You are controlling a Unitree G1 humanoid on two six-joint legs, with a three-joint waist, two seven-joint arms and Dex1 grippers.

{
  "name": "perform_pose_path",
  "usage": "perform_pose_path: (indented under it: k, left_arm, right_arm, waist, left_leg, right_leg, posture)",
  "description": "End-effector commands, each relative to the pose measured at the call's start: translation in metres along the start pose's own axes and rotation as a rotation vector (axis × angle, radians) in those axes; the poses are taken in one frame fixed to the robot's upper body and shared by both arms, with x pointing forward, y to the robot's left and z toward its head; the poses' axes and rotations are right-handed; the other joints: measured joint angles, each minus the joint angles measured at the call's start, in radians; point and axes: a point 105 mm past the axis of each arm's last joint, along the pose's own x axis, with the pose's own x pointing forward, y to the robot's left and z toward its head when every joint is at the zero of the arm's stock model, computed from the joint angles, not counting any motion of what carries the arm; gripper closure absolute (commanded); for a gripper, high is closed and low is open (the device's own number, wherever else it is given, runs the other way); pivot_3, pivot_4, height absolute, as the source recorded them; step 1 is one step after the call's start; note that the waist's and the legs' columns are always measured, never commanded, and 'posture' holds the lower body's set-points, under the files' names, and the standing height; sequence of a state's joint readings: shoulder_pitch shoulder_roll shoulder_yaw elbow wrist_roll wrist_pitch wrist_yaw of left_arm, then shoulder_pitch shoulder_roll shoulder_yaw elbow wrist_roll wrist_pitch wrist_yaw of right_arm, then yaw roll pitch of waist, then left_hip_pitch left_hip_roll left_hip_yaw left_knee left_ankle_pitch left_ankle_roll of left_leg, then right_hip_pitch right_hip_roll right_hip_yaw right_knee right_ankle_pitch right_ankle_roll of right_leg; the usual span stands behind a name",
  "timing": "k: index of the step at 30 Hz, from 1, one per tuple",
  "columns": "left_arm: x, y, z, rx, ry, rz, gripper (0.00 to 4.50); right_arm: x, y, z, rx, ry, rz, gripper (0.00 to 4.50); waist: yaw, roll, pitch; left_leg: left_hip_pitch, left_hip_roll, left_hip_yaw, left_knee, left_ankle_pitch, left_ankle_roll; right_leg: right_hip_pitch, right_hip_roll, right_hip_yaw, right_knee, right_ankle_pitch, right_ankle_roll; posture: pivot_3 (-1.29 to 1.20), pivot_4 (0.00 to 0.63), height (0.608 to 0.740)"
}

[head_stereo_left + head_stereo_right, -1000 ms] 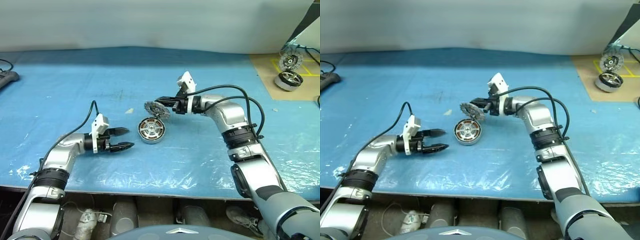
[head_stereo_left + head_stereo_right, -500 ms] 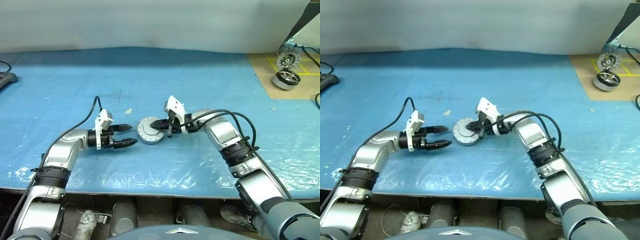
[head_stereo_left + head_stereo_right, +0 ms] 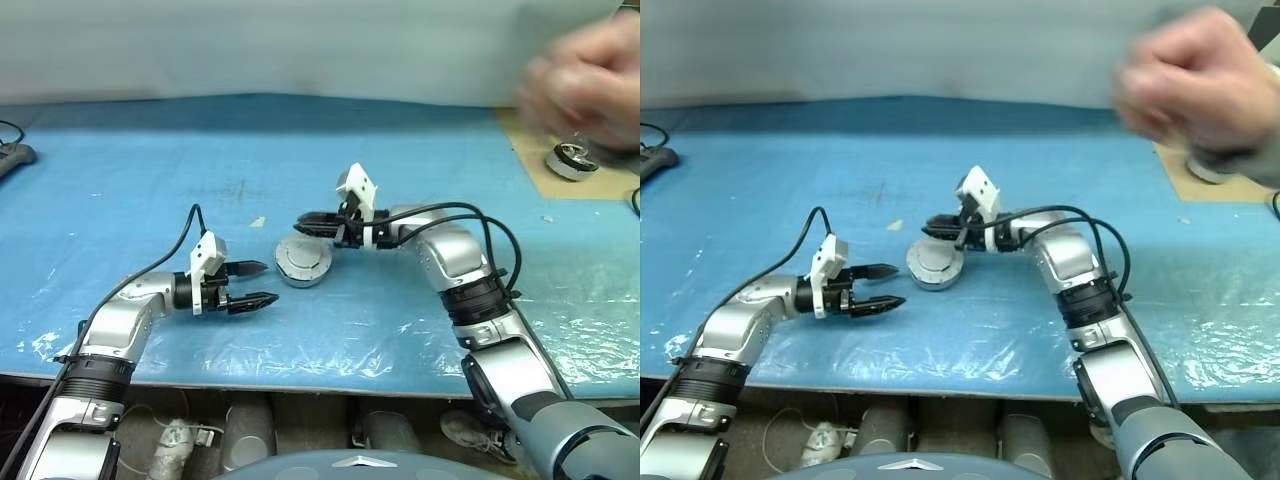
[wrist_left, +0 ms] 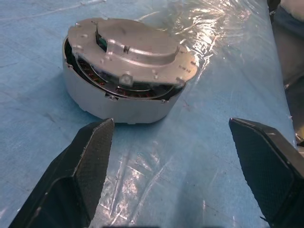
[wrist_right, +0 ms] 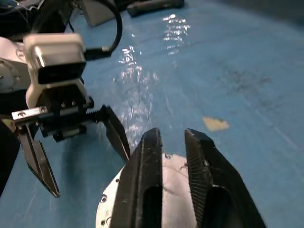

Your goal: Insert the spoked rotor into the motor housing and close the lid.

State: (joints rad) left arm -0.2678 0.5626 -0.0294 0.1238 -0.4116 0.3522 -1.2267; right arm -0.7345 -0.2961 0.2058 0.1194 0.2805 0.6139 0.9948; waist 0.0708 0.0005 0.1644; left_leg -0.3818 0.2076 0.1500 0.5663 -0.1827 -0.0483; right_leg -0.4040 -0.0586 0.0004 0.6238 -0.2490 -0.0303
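On blue sheet [image 3: 150,160]: housing [image 3: 303,262], lid [image 4: 130,47] down.

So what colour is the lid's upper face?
Plain silver-grey, the lid shows best in the left wrist view.

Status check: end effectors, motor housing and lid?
Left end effector open, empty. Right end effector slightly parted above plain grey round lid, down on silver-grey round motor housing. Person's hand far right.

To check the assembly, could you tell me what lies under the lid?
Under the lid, copper windings show through the rim gap of the motor housing. The spoked rotor cannot be seen; the lid covers the interior.
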Motion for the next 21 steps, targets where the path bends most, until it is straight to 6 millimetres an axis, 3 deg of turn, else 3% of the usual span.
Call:
perform_pose_path:
  k: [1,8,21]
  left_arm:
    - [-0.003,-0.001,0.007,0.031,-0.024,-0.001,0.36]
    - [-0.001,0.002,0.008,0.033,-0.025,0.002,0.36]
    - [-0.004,0.001,0.006,0.031,-0.023,0.006,0.36]
  right_arm:
    - [0.0,0.01,0.006,-0.024,-0.009,0.043,2.56]
    - [0.003,0.011,-0.011,-0.057,0.064,0.029,0.09]
    - [-0.007,0.003,-0.014,-0.031,0.057,-0.016,0.09]
  waist:
    - [-0.001,0.0,0.0]
    - [-0.001,0.0,0.0]
    - [-0.001,0.0,0.0]
  left_leg:
    - [0.0,0.0,0.0,0.0,0.0,0.0]
    - [0.0,0.0,0.0,0.0,0.0,0.0]
    - [-0.001,0.0,0.0,0.0,0.0,0.0]
  right_leg:
    - [0.0,0.0,0.0,0.0,0.0,0.0]
    - [0.0,0.0,0.0,0.0,0.001,0.002]
    - [-0.001,0.0,0.0,0.0,0.002,0.003]
  posture:
    - [0.0,0.15,0.74]
    - [0.0,0.15,0.74]
    - [0.0,0.15,0.74]
